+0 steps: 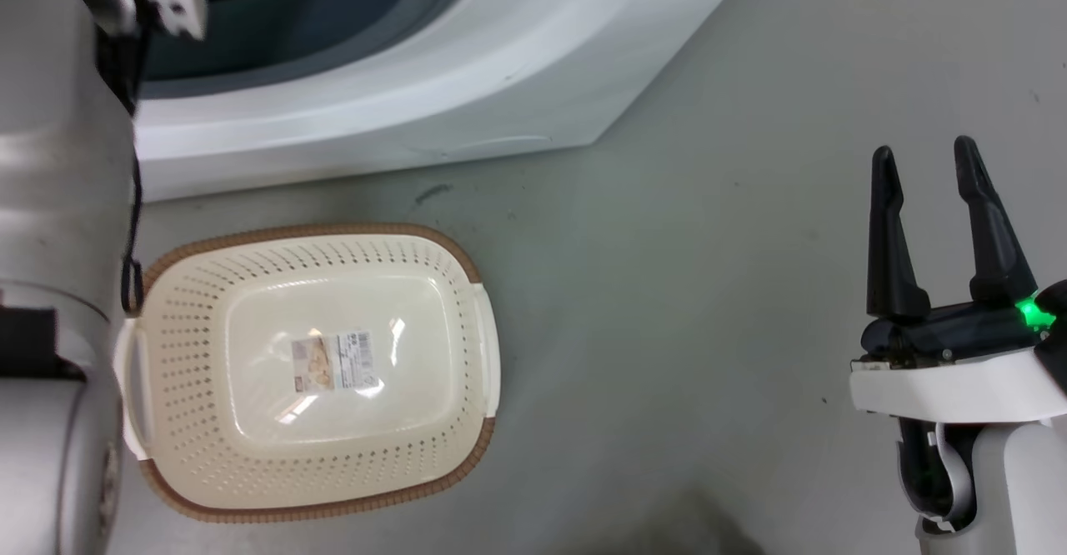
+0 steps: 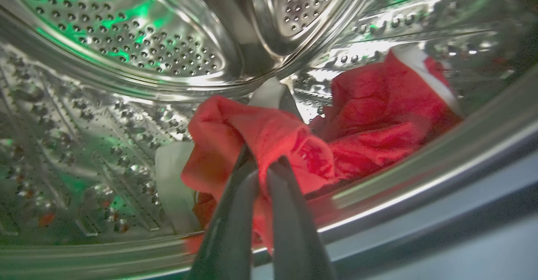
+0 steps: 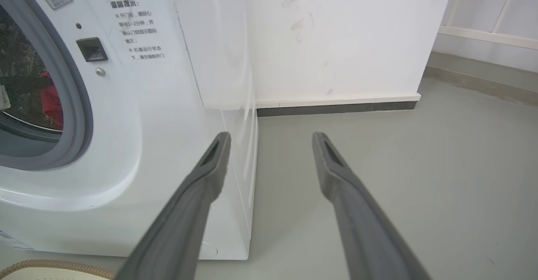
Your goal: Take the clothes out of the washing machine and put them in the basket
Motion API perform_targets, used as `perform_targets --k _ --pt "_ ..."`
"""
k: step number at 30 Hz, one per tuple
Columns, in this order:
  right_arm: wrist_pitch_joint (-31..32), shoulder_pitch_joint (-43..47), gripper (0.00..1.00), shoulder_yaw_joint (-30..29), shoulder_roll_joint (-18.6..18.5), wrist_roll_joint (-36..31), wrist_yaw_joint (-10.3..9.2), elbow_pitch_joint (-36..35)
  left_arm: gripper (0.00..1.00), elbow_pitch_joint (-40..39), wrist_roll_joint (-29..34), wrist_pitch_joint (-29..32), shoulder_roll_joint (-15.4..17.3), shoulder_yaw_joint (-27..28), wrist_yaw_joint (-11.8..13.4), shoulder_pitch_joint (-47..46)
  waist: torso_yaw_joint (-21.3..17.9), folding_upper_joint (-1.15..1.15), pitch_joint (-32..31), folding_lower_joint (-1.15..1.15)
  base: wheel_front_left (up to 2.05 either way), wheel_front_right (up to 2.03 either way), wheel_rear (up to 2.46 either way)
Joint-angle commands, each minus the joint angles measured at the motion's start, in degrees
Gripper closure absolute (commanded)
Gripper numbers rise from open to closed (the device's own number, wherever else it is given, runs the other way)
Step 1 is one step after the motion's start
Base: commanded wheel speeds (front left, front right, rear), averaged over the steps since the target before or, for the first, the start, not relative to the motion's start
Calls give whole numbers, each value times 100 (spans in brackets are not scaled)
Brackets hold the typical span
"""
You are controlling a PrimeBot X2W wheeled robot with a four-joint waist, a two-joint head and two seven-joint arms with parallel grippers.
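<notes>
Inside the washing machine's (image 1: 467, 63) steel drum (image 2: 126, 40), the left gripper (image 2: 262, 162) clamps a red garment (image 2: 260, 133); the right gripper (image 1: 924, 147) hangs spread above the grey floor (image 1: 667, 288), far right; the cream basket (image 1: 317, 232) sits just before the machine; a white wall (image 3: 336, 32) stands behind.

Left claw (image 2: 264, 157) pinched on the clothes (image 2: 235, 122), right claw (image 1: 924, 148) spread apart, fingers pointing up

Laundry corner of plain utility room; white front-loading washing machine (image 3: 159, 154) on bare grey floor (image 1: 667, 288); scuffed white wall (image 3: 336, 40) with dark skirting strip (image 3: 336, 108); cream laundry basket (image 1: 317, 234) on floor beside machine; Chinese notice (image 3: 138, 30) on machine front.
</notes>
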Motion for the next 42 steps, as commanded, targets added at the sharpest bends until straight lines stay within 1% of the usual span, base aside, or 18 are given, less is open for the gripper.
perform_targets --k 1,5,8,12,20,26,35,42 --pt "-12 80 0 -7 10 -45 -4 13 100 -12 -22 -69 -27 -25 1 143 175 0 -305 1 0 0 0" --pt "-12 212 0 -3 9 -116 -4 46 100 -231 -328 -328 -137 17 1 724 245 0 -680 1 0 0 0" --pt "-12 320 0 -34 8 -184 -4 51 100 -594 -472 -389 -187 15 0 1192 328 0 -936 1 0 0 0" --pt "-12 477 0 -50 8 -272 -4 81 100 -1507 -632 -403 -160 161 0 1887 439 0 -1267 1 0 0 0" --pt "-12 802 0 -65 9 -411 -4 116 100 -3389 -642 -401 -236 265 194 3433 678 0 -1892 1 0 0 0" --pt "-12 1061 0 -4 9 -458 -4 142 100 -4546 -638 -383 -201 227 308 4253 836 0 -2305 1 0 0 0" --pt "-11 1325 0 3 10 -505 -4 165 100 -6386 -675 32 16 287 542 5057 1015 0 -2730 1 0 0 0" --pt "-12 1446 0 13 9 -533 -4 166 100 -7609 -705 435 153 297 656 5505 1095 0 -2910 1 0 0 0"
